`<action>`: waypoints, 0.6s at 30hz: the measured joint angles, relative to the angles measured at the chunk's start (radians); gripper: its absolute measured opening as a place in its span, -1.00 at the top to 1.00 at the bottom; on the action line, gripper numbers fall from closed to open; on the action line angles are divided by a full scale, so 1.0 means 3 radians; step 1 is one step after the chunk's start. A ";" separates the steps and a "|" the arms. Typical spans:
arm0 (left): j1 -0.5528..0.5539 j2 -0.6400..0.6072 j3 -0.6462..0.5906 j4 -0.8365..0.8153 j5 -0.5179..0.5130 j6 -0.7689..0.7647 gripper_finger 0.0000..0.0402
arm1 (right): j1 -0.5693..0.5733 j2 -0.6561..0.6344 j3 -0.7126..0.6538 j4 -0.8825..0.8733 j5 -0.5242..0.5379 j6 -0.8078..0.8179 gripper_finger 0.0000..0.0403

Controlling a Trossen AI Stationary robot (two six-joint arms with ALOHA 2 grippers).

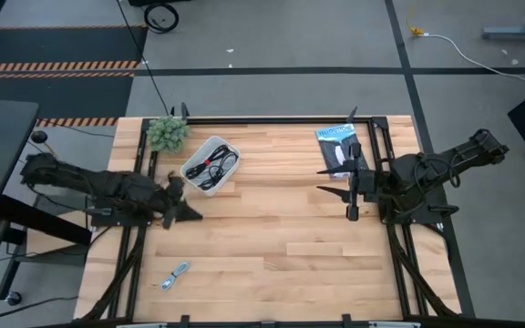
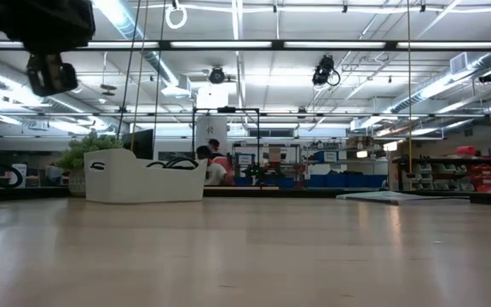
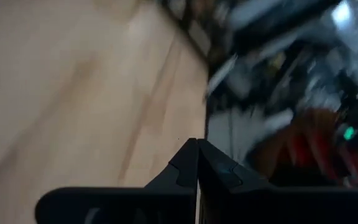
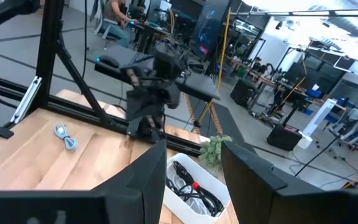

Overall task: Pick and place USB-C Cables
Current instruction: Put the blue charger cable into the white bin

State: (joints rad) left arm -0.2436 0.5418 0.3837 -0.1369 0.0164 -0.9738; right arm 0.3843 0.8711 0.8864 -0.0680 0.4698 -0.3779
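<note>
Our left pincer [image 1: 192,214] hangs pressed together, empty, beside the bin [image 1: 210,165].
One silver-grey cable [image 1: 175,275] lies well in front of it on the tabletop [image 1: 281,237]; we judge it next. Right pincer [image 1: 334,181] waits spread.

High view: overhead, straight down on the counter [image 1: 281,228].
Low view: counter level, facing the room.
Wrist views: close, along each arm.
Shared: white bin [image 1: 210,165], seen in high, low, right wrist.

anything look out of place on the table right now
One silver-grey cable lies alone on the wood near the table's front left corner, far from the white bin that already holds other cables. Nothing looks spilled or damaged.
</note>
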 joint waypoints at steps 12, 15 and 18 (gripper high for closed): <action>-0.0996 0.1353 0.1101 -0.1853 0.0202 -0.1187 0.94 | 0.0000 0.0001 0.0000 0.0003 0.0000 0.0000 0.21; -0.1201 0.1624 0.1170 -0.1832 0.0404 -0.1353 0.94 | 0.0000 0.0004 0.0001 0.0005 -0.0001 0.0000 0.21; -0.1351 0.1881 0.1176 -0.1840 0.0494 -0.1562 0.93 | 0.0000 0.0004 0.0003 0.0009 0.0000 0.0000 0.21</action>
State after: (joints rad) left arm -0.6490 1.1061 0.7364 -0.6889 0.1645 -1.4425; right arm 0.3843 0.8722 0.8871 -0.0653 0.4697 -0.3779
